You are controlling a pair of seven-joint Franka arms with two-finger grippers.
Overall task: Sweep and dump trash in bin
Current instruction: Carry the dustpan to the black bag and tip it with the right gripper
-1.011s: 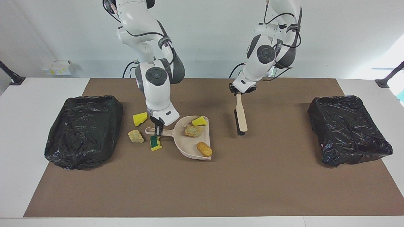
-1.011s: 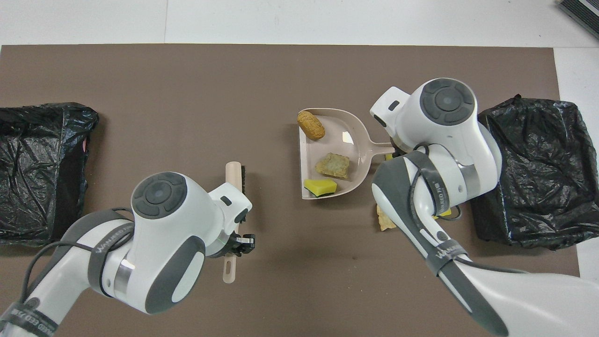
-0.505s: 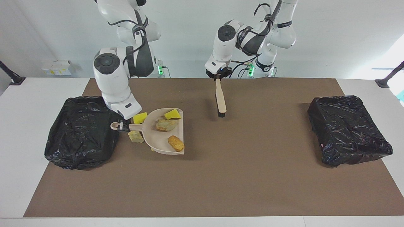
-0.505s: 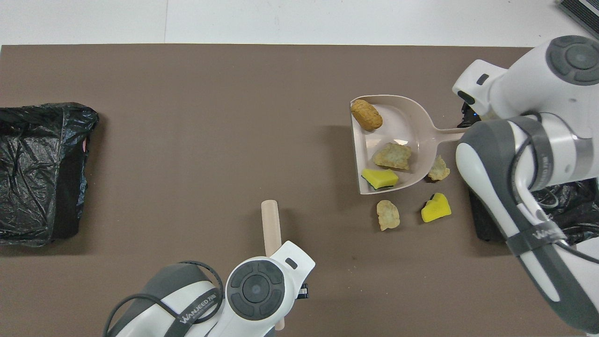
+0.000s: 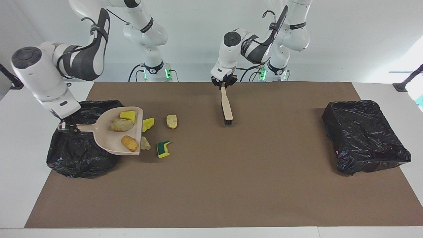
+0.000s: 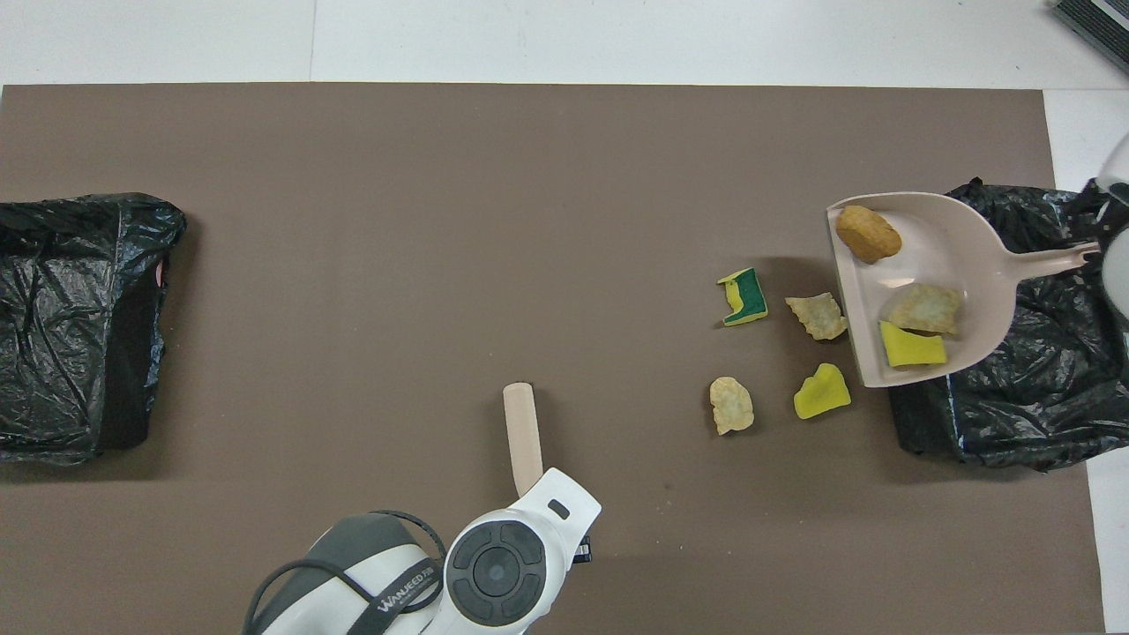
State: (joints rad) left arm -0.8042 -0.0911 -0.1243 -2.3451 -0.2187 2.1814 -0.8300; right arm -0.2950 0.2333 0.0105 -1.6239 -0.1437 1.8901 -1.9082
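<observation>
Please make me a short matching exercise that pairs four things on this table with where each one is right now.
Things:
1. Orange chunk
2. Green-faced sponge piece
3. Brush
4. Dustpan

Places:
A. Hanging from the left end effector, bristles down near the mat
B. Lying on the brown mat, outside the pan
C. Held by its handle in the right end effector, raised by the black bin
D. Riding inside the pan

Pairs: 1-D, 2-B, 3-A, 4-C
</observation>
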